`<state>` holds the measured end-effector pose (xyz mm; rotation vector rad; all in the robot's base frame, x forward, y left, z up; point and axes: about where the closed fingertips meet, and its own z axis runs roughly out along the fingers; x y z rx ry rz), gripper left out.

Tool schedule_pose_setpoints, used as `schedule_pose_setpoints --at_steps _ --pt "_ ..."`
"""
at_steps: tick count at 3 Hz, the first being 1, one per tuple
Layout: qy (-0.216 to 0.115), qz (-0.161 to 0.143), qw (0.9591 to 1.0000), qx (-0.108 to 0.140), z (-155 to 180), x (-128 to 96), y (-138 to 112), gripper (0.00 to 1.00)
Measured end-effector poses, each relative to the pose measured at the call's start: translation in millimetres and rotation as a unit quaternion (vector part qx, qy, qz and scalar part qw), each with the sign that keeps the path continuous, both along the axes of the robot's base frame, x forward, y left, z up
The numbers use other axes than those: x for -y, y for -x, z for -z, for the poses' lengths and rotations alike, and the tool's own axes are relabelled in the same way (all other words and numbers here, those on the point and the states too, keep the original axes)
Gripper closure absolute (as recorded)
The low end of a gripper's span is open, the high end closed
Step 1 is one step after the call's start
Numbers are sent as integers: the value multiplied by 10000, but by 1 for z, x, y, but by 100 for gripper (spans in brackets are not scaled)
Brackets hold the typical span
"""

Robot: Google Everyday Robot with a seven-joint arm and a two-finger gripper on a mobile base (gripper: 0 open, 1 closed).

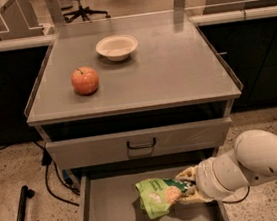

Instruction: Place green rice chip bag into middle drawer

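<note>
The green rice chip bag [157, 196] is a crinkled light-green foil bag with round tan chips pictured on it. It hangs low over the floor of the pulled-out middle drawer [110, 206], casting a shadow under it. My gripper [187, 187] comes in from the right on a white arm and is shut on the bag's right end, fingers above and below it. The drawer's grey tray lies under the cabinet, below a shut drawer front with a black handle [141, 144].
A red apple [85, 81] and a white bowl [116, 47] sit on the grey cabinet top [174, 73]. A black pole [20, 217] and cables lie on the floor to the left. Office chairs stand behind.
</note>
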<state>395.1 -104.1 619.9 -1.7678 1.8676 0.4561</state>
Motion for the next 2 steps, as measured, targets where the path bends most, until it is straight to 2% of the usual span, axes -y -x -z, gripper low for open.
schedule_pose_setpoints --at_steps 1,2 --pt "0 0 10000 0 0 0 0 100" --pt "-48 15 9999 -165 12 -4 0 100"
